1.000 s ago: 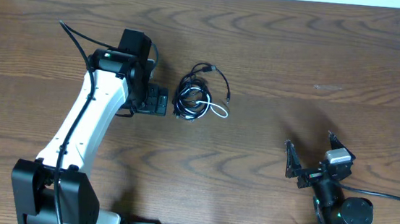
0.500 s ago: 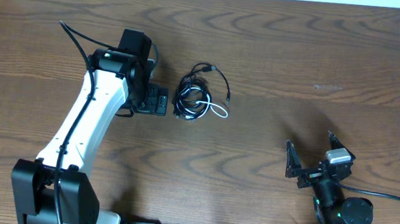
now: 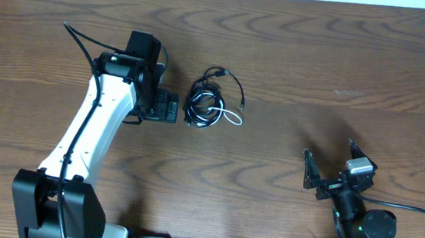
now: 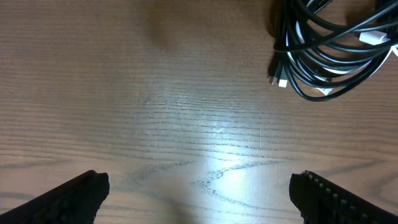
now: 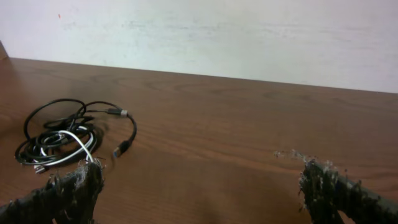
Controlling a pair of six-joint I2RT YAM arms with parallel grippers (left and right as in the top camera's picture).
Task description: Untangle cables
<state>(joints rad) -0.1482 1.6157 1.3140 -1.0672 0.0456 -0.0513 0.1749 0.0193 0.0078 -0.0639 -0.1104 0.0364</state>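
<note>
Nothing has moved since the earlier frame: both arms and the cords sit where they were.

At left, the left pincer [image 3: 173, 107] hangs well above the surface [image 3: 295, 57], jaws spread wide and holding nothing, just left of the cables [image 3: 202, 106]. These lie far-centre as one loose coil: several black loops wound over each other, a white cable [image 3: 232, 119] threaded through the near right edge, and one black tail arcing out to the right with its plug free. At near right, well apart from the coil, the right pincer [image 5: 199, 180] is also spread and empty, facing the far edge of the table.

Likely trouble: a bite into the thick of the coil would take several strands at once, so a pull would drag the whole bundle or tighten the crossings. With nothing pinning the coil, it would probably slide on the wood. A plug could also catch in a loop.

The surface is dark brown wood with bold grain and a soft sheen. The cords look thin, smooth-jacketed and limp, with small blocky plugs tipped in metal. The left fingers [image 4: 68, 199] are black and ribbed; the right fingertips [image 5: 74, 186] look frayed and fuzzy.
</note>
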